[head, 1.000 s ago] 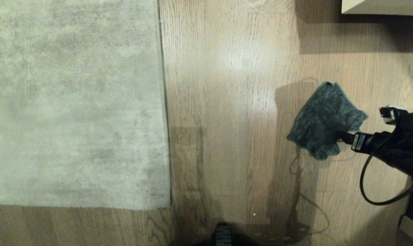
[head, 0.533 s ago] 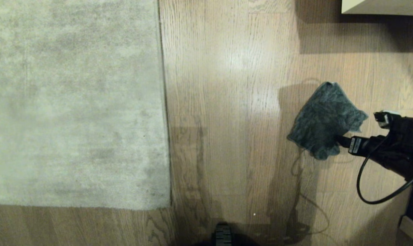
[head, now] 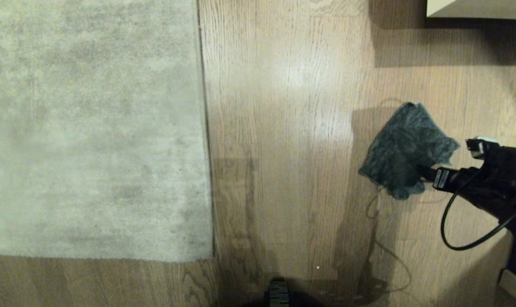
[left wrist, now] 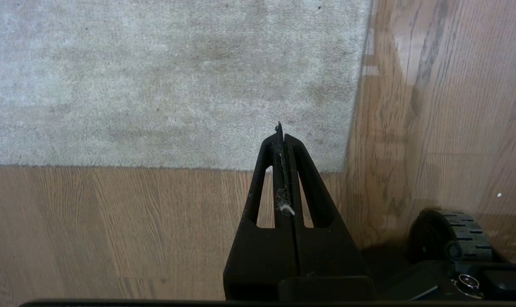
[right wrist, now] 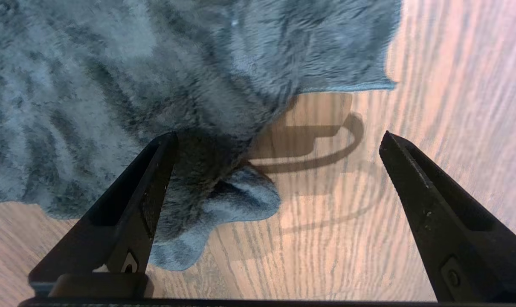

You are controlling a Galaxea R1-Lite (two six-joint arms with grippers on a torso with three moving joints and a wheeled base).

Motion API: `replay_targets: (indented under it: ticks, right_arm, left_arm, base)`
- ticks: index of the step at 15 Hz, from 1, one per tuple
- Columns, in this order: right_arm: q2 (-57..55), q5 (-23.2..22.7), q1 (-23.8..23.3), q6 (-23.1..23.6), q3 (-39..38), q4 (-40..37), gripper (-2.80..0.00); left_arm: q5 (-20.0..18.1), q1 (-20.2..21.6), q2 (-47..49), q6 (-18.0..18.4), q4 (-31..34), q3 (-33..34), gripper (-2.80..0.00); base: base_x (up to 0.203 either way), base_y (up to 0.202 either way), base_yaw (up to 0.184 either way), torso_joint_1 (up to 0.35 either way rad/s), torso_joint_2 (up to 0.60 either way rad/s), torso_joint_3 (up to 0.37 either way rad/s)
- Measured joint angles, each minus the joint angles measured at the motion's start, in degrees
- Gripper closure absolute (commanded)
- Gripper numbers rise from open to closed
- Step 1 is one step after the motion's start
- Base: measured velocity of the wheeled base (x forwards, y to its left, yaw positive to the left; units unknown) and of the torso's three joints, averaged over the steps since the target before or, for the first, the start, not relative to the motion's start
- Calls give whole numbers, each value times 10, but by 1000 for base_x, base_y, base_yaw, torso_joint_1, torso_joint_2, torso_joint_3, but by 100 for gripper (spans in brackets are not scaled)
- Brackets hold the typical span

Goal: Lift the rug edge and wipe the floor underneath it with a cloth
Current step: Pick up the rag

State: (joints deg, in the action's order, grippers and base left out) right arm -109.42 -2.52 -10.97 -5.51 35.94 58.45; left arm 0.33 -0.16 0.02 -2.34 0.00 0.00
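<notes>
Floor-level scene at the start of the cloth pickup. I have the right gripper (right wrist: 279,170) low over the floor (head: 283,128), its jaws spread as wide as they go and holding nothing. One finger (right wrist: 126,213) rests against the near edge of the cloth (head: 405,149); the other stands over bare boards, so a lobe of the cloth lies between the two.

The cloth is a crumpled heap on the floor at my right, well apart from the rug (head: 91,128). The rug lies flat at my left, its corner and bound edge down against the boards.

The left gripper (left wrist: 281,140) hangs parked above that rug corner, jaws pressed together and empty, with a wisp of lint caught between them.

Progress, as I judge it: very early. The cloth is not yet grasped, the rug edge is not yet lifted, and no wiping under the rug has been done. Left to do are closing on the cloth, raising the rug edge, and wiping the boards beneath it.

Writing: a small white label (head: 440,179) sits on the right gripper body, but its print is too small to read. No brand marks are legible elsewhere.
</notes>
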Motion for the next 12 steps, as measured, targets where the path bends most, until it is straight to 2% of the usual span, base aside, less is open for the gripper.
replay_targets:
  ticks: [7, 12]
  right_arm:
    - [-17, 0, 56, -36, 0, 34, -280]
    - [-35, 1, 66, -35, 23, 51, -280]
  left_arm:
    - [0, 0, 0, 0, 0, 0, 0]
    - [0, 0, 0, 0, 0, 0, 0]
  base:
    - [0, 0, 0, 0, 0, 0]
    - [0, 0, 0, 0, 0, 0]
